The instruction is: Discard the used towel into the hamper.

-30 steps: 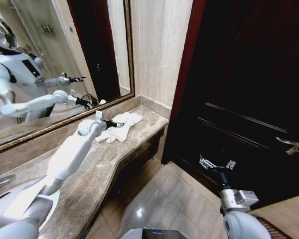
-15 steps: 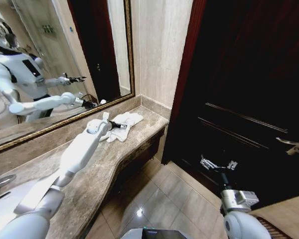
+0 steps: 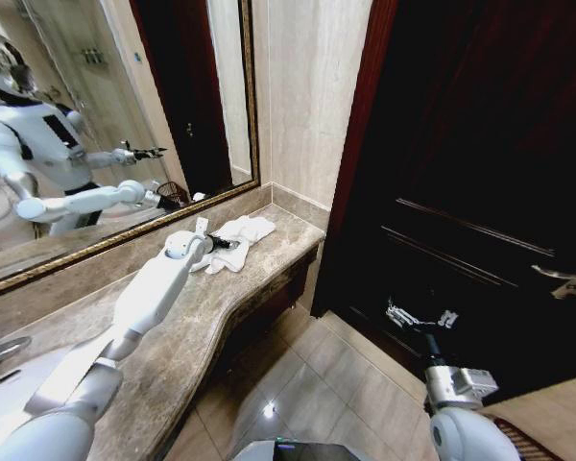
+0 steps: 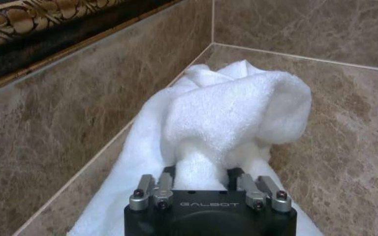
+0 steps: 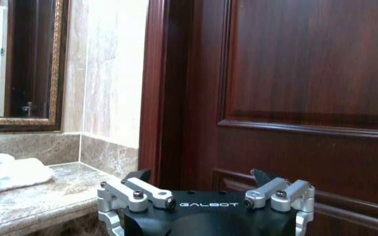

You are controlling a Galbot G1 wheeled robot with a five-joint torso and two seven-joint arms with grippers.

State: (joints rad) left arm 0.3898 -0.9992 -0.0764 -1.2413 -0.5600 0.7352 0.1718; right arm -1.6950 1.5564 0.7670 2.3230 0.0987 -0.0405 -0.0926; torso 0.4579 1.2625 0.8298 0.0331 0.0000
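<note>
The used towel (image 3: 251,229), white and crumpled, lies at the far end of the marble counter (image 3: 186,331) against the wall under the mirror. My left gripper (image 3: 232,245) is stretched out over the counter and is in the towel. In the left wrist view a bunched fold of the towel (image 4: 241,108) rises from between the fingers of my left gripper (image 4: 202,169), which is closing on it. My right gripper (image 3: 420,317) hangs open and holds nothing in front of the dark door; its jaws stand spread in the right wrist view (image 5: 202,174). The hamper is in view in the mirror.
A gold-framed mirror (image 3: 125,115) runs along the wall behind the counter and reflects the robot. A dark wooden door (image 3: 480,173) fills the right side, with its handle (image 3: 568,277) at the far right. Tiled floor (image 3: 298,384) lies between the counter and the door. A sink edge (image 3: 0,351) is near left.
My left arm has reached a little farther along the counter into the towel, and the towel's near end has bunched up around the gripper. The right arm has not moved.
</note>
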